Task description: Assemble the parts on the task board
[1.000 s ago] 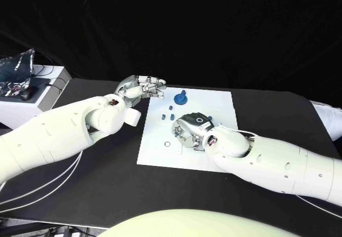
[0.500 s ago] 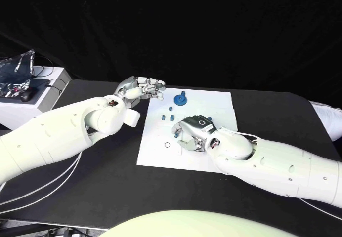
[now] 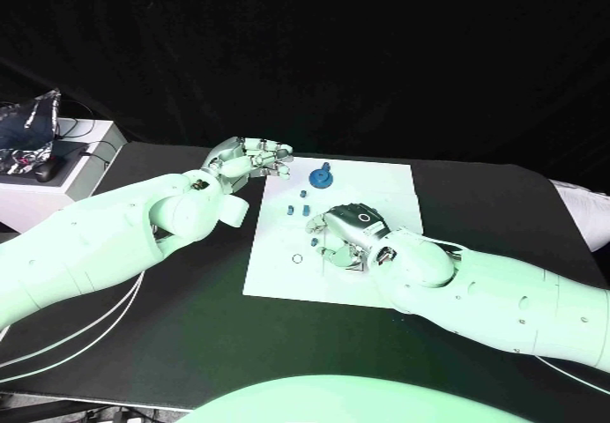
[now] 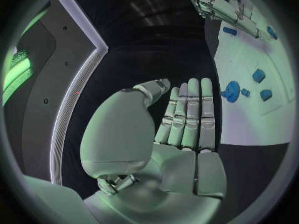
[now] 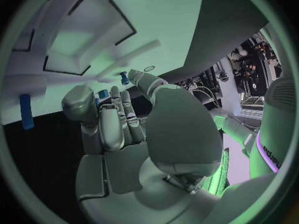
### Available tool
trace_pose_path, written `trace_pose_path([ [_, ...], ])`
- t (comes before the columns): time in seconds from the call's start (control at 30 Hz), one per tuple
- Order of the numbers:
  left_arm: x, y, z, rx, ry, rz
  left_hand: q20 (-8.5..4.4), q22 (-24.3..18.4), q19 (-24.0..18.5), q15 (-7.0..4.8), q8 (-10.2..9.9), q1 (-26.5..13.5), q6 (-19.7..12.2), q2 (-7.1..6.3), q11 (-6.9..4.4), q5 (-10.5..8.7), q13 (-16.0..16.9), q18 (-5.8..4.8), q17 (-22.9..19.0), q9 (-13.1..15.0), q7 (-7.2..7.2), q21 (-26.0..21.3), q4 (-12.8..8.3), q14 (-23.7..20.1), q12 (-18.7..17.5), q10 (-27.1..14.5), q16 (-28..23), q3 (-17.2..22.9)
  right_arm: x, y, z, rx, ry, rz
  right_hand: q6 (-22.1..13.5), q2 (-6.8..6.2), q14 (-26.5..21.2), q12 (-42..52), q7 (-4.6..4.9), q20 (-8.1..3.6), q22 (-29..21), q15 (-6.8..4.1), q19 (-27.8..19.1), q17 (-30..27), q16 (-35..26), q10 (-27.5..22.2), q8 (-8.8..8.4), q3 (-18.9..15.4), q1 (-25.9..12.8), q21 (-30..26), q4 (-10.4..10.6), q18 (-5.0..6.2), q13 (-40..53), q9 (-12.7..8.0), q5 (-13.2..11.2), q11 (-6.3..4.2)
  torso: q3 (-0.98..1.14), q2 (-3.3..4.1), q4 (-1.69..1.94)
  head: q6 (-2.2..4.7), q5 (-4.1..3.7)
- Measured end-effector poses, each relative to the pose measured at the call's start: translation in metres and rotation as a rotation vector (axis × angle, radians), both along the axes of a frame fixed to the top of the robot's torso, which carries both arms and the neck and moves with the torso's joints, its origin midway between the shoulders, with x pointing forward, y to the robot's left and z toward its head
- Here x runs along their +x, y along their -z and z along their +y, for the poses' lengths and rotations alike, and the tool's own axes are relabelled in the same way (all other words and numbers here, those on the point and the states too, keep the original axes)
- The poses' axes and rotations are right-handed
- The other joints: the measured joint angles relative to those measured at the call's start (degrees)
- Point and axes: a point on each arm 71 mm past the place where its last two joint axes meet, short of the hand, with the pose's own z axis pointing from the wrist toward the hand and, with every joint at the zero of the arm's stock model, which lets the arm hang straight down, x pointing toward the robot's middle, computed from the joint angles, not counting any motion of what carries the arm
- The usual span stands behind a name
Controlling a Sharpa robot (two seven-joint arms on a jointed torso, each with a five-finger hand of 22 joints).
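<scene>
Head view shows the task board (image 3: 368,189) mid-worktop with blue parts (image 3: 323,178) mostly loose, so assembly looks barely begun: right hand (image 3: 345,236) fingers curl over the board, grasp unclear; left hand (image 3: 249,157) empty, fingers straight together.

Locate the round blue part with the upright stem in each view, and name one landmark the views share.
Head view: the round blue part stands at the far end of the task board, beyond the right hand.
Left wrist view: it sits on the board, beyond the left hand.
Right wrist view: cannot tell it apart.
Shared landmark: the white task board.
</scene>
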Motion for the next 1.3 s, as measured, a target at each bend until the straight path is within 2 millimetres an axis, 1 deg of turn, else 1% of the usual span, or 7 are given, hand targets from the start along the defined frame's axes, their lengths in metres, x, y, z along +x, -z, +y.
trace_pose_path([
  [0.13, 0.000, 0.000, 0.000, 0.000, 0.000, 0.001, 0.00, -0.1, 0.0, 0.00, 0.0, 0.0, 0.0, 0.00, 0.00, 0.00, 0.0, 0.00, 0.1, 0.0, 0.00, 0.0, 0.0, 0.0, 0.0, 0.0, 0.0, 0.0, -0.001, -0.002, -0.006, 0.020, 0.011, -0.005, -0.3, 0.31, 0.0, 1.4, 0.26, -0.02, 0.5, -0.03, 0.1, 0.4, 0.2, 0.2, -0.34, 0.0, 0.3, 0.9, 0.0, 0.00, 0.1, -0.2, 0.2, -0.10, -0.03, 0.00, 0.02, 0.14, -0.15],
  [0.33, 0.000, 0.000, -0.001, -0.001, 0.004, 0.002, 0.00, -0.1, 0.0, 0.00, 0.0, 0.0, 0.0, 0.00, 0.00, 0.00, 0.0, 0.00, 0.1, -0.1, 0.00, -0.2, 0.0, 0.0, -0.2, 0.0, 0.0, 0.0, 0.010, -0.017, -0.035, 0.040, 0.073, -0.020, 1.4, 0.52, 0.5, 4.3, 2.34, -0.54, 4.9, -0.55, 3.7, 4.7, 3.0, 4.3, -0.56, 2.9, 0.5, 9.0, 0.7, -0.13, 0.2, -0.6, 0.4, -1.19, -0.06, -0.07, 0.03, 0.51, -0.64],
  [0.37, 0.000, 0.000, -0.001, -0.002, 0.006, 0.002, 0.00, -0.2, 0.0, 0.00, 0.0, 0.0, 0.0, 0.00, 0.00, 0.00, 0.0, 0.00, 0.1, -0.1, 0.00, -0.2, 0.1, 0.0, -0.2, 0.0, 0.0, -0.1, 0.015, -0.023, -0.041, 0.041, 0.087, -0.026, 1.6, 0.35, 0.7, 4.5, 2.27, -0.65, 5.3, -0.73, 4.2, 5.4, 3.4, 4.7, -0.56, 3.1, 0.3, 10.7, 0.9, -0.92, 0.2, -0.6, 0.4, -1.25, -0.07, -0.07, 0.02, 0.57, -0.75],
  [0.53, 0.000, 0.000, -0.004, -0.006, 0.014, 0.002, 0.00, -0.2, 0.0, 0.00, 0.0, 0.0, 0.0, 0.00, 0.00, 0.00, 0.0, 0.00, 0.1, -0.1, 0.00, -0.2, 0.2, 0.0, -0.2, 0.0, 0.0, -0.2, 0.046, -0.057, -0.078, 0.010, 0.179, -0.033, 1.6, -0.99, 0.7, 4.6, 2.27, -0.73, 5.4, -0.73, 4.2, 6.1, 3.7, 4.8, -0.56, 2.9, -1.0, 12.5, 1.4, -0.93, 0.0, -0.8, -0.5, -1.33, -0.13, -0.05, -0.08, 1.00, -1.46],
  [0.7, 0.000, 0.001, -0.007, -0.011, 0.021, 0.001, 0.00, -0.2, 0.0, 0.00, 0.0, 0.0, 0.0, 0.00, 0.00, 0.00, 0.0, 0.00, 0.1, -0.1, 0.00, -0.2, 0.2, 0.0, -0.2, 0.0, 0.0, -0.2, 0.062, -0.066, -0.102, -0.048, 0.227, 0.020, 1.2, -1.61, 0.7, 4.1, 1.85, -0.73, 5.4, -0.73, 4.2, 6.1, 3.9, 3.8, -0.56, 1.3, -1.1, 12.5, 1.8, -0.93, 0.0, -0.9, -0.5, -1.33, -0.06, -0.10, -0.12, 1.26, -1.90],
  [0.93, 0.001, 0.001, -0.008, -0.014, 0.022, 0.001, 0.00, -0.3, 0.0, 0.00, 0.0, 0.0, 0.0, 0.00, 0.00, 0.00, 0.1, 0.00, 0.3, -0.1, 0.00, -0.2, 0.2, 0.0, -0.2, 0.0, 0.0, -0.2, 0.067, -0.066, -0.108, -0.107, 0.225, 0.071, 1.2, -1.66, 0.7, 3.6, 1.43, -0.73, 5.4, -0.73, 4.2, 6.0, 3.9, 2.4, -0.56, -0.9, -1.1, 12.2, 1.8, -0.92, -0.1, -1.1, -0.5, -1.12, 0.05, -0.04, -0.03, 1.44, -2.24],
  [1.3, 0.001, 0.001, -0.007, -0.014, 0.020, 0.001, -0.01, -0.3, 0.0, 0.00, 0.0, 0.0, 0.0, 0.00, 0.00, 0.00, 0.1, 0.00, 0.3, -0.1, 0.00, -0.2, 0.2, 0.0, -0.2, 0.0, 0.0, -0.2, 0.072, -0.060, -0.103, -0.171, 0.213, 0.101, 1.4, -1.35, 0.7, 3.5, 1.21, -0.73, 5.4, -0.73, 4.2, 5.9, 3.9, 2.4, -0.55, -1.2, -0.8, 12.2, 1.8, -0.92, -0.1, -1.1, -0.5, -1.12, -0.05, 0.02, 0.09, 1.47, -2.28],
])
